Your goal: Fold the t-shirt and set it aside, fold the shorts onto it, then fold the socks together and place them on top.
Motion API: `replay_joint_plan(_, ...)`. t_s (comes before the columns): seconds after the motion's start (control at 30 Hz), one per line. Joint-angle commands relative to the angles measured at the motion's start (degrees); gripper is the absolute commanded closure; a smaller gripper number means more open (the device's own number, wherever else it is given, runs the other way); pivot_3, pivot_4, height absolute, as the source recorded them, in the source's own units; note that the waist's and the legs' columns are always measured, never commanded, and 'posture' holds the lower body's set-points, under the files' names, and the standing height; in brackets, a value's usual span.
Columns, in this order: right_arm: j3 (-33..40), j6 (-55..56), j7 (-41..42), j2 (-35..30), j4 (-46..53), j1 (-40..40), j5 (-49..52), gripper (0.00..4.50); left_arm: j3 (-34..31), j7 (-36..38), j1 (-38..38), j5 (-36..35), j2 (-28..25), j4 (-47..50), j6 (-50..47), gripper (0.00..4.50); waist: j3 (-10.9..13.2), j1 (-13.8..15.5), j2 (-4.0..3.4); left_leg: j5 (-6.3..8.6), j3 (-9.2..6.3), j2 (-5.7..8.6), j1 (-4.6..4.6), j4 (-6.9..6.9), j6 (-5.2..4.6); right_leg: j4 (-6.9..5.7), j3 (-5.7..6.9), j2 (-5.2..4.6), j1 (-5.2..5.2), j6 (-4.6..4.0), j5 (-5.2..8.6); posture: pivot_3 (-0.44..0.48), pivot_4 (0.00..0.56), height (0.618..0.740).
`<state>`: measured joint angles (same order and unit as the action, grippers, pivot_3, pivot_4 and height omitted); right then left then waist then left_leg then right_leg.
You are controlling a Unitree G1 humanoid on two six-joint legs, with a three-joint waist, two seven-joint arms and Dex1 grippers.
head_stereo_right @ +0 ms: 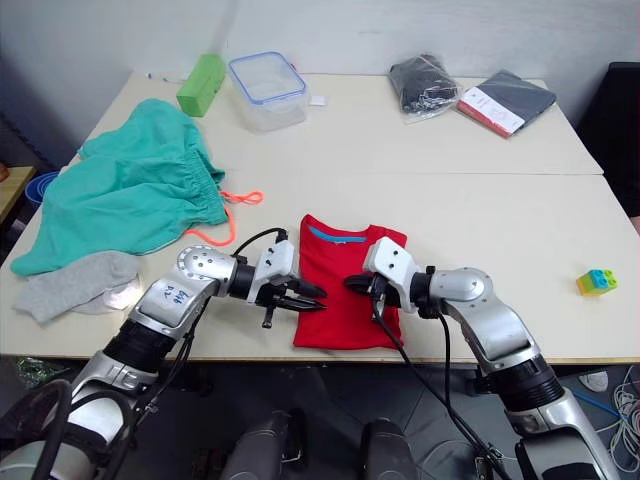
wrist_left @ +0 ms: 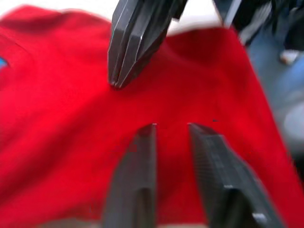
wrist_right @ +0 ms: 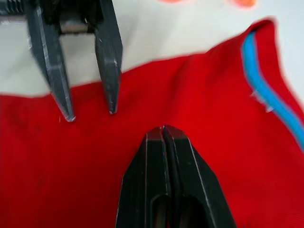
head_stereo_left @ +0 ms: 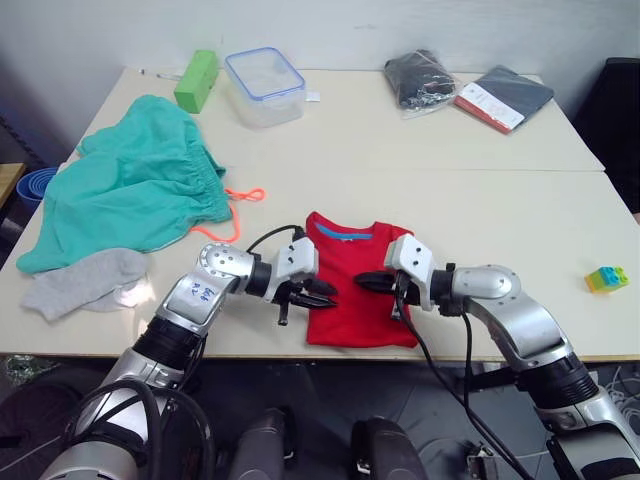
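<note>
Left eye view first: one table carries everything, a seam crossing it from side to side beyond the shirt. One pair of shorts lies spread over the far left part, the largest cloth there, its orange drawstring trailing toward the middle. One shirt, folded to a narrow rectangle with the blue collar band pointing away from the robot, lies at the table's near edge, its lower hem just at the lip. Socks rest in a grey heap at the near left corner, touching the shorts' hem; I cannot tell the count from the heap.

Both grippers hang low over the shirt, facing each other. Left gripper sits over the shirt's left edge with its fingers parted, nothing between them. Right gripper is over the shirt's middle, its fingers pressed together with no cloth seen caught in them. Their tips stand near each other but apart.

Bare tabletop lies to the shirt's right, out to one small toy block near the right edge. Along the far side stand one green block, one clear box, one bagged black cloth and one dark packet.
</note>
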<state>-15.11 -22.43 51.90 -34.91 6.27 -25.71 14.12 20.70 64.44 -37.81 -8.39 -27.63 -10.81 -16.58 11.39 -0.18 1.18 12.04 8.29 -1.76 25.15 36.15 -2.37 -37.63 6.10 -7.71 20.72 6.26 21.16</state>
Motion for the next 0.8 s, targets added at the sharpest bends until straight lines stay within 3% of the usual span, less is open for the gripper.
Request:
replay_joint_plan(0.03, 0.34, -0.04, -1.13, -0.12, -1.02, 0.15, -2.45, 4.50, 0.88, -3.71, -1.12, 4.28, 1.44, -2.42, 2.63, 4.49, 0.00, 0.03, 0.00, 0.01, -0.01, 0.01, -0.01, 0.01, -0.01, 0.00, 0.01, -0.02, -0.02, 0.00, 0.00, 0.000, 0.150, 0.740)
replay_joint_plan(0.5, 6.09, 5.69, -14.84, 1.51, -31.40, -13.77, -12.35, 4.50, 0.26, -5.89, 2.48, 6.65, 1.15, -3.53, 4.45, 4.49, -0.13, -0.11, 0.00, 0.02, -0.05, 0.02, -0.20, 0.00, -0.02, -0.08, 0.04, -0.36, -0.17, 0.00, 0.00, 0.000, 0.150, 0.740)
replay_joint_plan(0.63, 9.70, 5.55, -10.36, 2.16, -25.69, -13.32, -6.96, 4.50, -0.90, -5.57, 3.32, 4.97, 1.46, -0.71, 2.75, 4.49, -0.13, -0.28, 0.00, 0.02, -0.04, 0.02, -0.17, -0.01, -0.02, -0.08, 0.05, -0.38, -0.15, 0.00, 0.00, 0.000, 0.150, 0.740)
replay_joint_plan(0.8, 11.06, 0.75, -3.21, 0.29, -6.93, -5.82, 0.05, 4.50, -4.82, -4.84, 2.72, 0.17, 1.89, 4.59, -3.31, 4.49, -0.13, -0.26, -0.01, 0.01, -0.04, 0.00, -0.08, -0.05, -0.02, -0.09, 0.03, -0.30, -0.06, 0.00, 0.00, 0.000, 0.150, 0.740)
